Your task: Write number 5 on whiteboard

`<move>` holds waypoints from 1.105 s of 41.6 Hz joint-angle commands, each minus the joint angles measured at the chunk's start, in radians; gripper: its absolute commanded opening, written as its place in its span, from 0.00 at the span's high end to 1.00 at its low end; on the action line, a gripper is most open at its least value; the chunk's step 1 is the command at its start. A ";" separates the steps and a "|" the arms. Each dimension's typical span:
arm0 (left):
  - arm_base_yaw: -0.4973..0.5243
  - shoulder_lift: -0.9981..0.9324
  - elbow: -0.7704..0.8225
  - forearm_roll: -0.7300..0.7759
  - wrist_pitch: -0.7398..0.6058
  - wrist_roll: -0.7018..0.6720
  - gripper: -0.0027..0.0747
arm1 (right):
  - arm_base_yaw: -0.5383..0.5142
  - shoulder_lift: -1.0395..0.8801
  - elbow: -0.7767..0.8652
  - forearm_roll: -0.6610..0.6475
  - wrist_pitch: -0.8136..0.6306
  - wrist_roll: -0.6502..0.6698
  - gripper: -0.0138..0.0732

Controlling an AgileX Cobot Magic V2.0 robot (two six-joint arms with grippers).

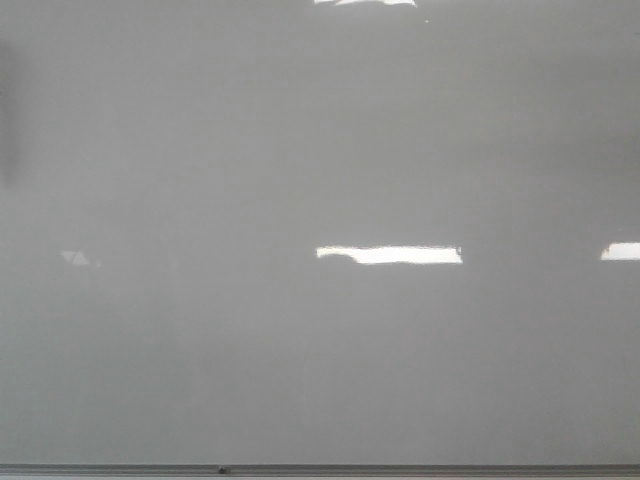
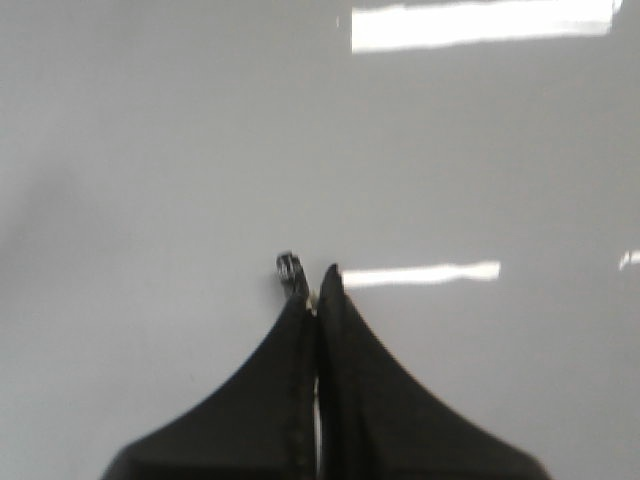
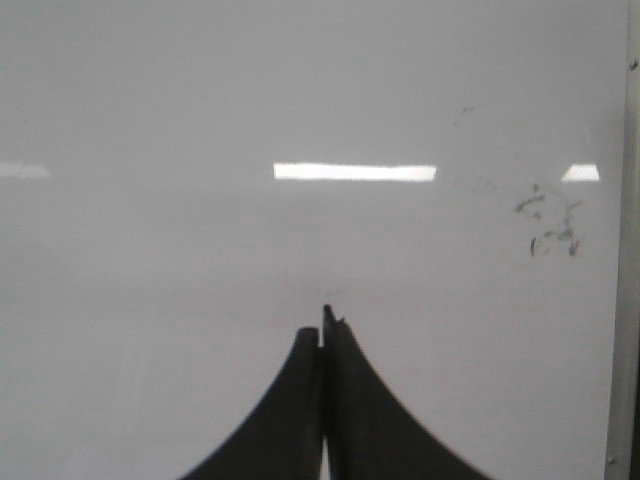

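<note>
Whiteboard is filling the front view, showing only glare, frame strip running along the bottom; no 5 is showing in any view. Left gripper is sitting closed with a small dark tip showing beyond the fingertips; can't tell what it is. Right gripper is closed, holding nothing visible, with faint black smudges lying near the board's edge.

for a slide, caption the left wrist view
Left gripper shut, a small dark object showing beyond the fingertips over the blank glossy whiteboard.
</note>
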 commanded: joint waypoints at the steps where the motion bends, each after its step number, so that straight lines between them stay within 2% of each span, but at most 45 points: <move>1: -0.007 0.074 -0.032 -0.005 -0.010 -0.007 0.99 | -0.004 0.044 -0.021 -0.007 -0.039 -0.002 0.92; 11: -0.007 0.155 -0.027 -0.005 0.039 -0.007 0.99 | -0.004 0.099 -0.019 -0.007 0.011 -0.002 0.92; 25: -0.007 0.210 -0.027 -0.005 0.024 -0.007 0.99 | -0.004 0.141 0.003 -0.007 0.022 -0.002 0.91; 28: -0.007 0.219 -0.027 -0.010 0.024 -0.007 0.99 | -0.004 0.141 0.006 -0.007 0.023 -0.003 0.87; 30: -0.007 0.225 -0.027 -0.010 0.028 -0.007 0.97 | -0.004 0.141 0.009 -0.007 0.022 -0.003 0.78; 33: -0.007 0.236 -0.027 -0.010 0.030 -0.007 0.87 | -0.004 0.141 0.010 -0.007 0.027 -0.003 0.60; 37: -0.007 0.248 -0.027 -0.010 0.030 -0.007 0.65 | -0.004 0.141 0.010 -0.007 0.028 -0.003 0.35; 40: -0.007 0.258 -0.027 -0.010 0.028 -0.007 0.45 | -0.004 0.141 0.010 -0.007 0.029 -0.003 0.21; 44: -0.015 0.286 -0.027 -0.010 0.027 -0.007 0.26 | -0.004 0.141 0.010 -0.007 0.029 -0.003 0.15; 46: -0.015 0.306 -0.027 -0.010 0.021 -0.007 0.24 | -0.004 0.141 0.010 -0.007 0.029 -0.003 0.15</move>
